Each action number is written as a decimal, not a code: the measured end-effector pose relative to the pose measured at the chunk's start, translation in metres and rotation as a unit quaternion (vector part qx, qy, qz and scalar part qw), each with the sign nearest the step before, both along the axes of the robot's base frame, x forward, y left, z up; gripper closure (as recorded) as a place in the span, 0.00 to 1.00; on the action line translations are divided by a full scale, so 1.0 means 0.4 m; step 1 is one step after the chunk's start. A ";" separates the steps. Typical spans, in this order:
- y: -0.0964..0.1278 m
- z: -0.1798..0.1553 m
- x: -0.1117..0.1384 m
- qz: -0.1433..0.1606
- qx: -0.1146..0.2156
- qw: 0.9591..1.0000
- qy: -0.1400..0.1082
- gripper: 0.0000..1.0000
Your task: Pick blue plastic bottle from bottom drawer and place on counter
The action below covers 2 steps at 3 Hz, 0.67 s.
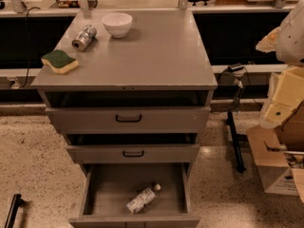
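While the blue plastic bottle [141, 198] lies on its side in the open bottom drawer [88, 194], the arm is in shot!
It shows tucked at the right edge, but as for the gripper's fingers, apart or together, I cannot tell. Danger ahead: the bottle is round and loose, so a nudge could roll it away, and the middle drawer [133, 153] overhangs the reach.

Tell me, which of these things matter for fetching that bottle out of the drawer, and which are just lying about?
For the job: blue plastic bottle, lying in the open bottom drawer; counter; the tool, off at the right edge.
Lying about: silver can, white bowl, green sponge, all on the counter.
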<state>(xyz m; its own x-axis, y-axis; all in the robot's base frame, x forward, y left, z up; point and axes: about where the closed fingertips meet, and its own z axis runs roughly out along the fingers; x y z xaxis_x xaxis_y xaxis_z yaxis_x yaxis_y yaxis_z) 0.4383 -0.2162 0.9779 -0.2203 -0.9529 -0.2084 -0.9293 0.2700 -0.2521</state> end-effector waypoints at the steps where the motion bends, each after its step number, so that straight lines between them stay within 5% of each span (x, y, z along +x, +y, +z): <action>1: 0.000 0.000 0.000 0.000 0.000 1.000 0.000 0.00; 2: 0.030 -0.017 0.015 0.017 0.003 1.000 0.005 0.00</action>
<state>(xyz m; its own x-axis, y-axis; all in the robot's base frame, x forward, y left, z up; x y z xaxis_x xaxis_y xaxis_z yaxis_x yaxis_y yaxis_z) 0.4443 -0.2042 0.9712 -0.1890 -0.9589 -0.2117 -0.9404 0.2388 -0.2419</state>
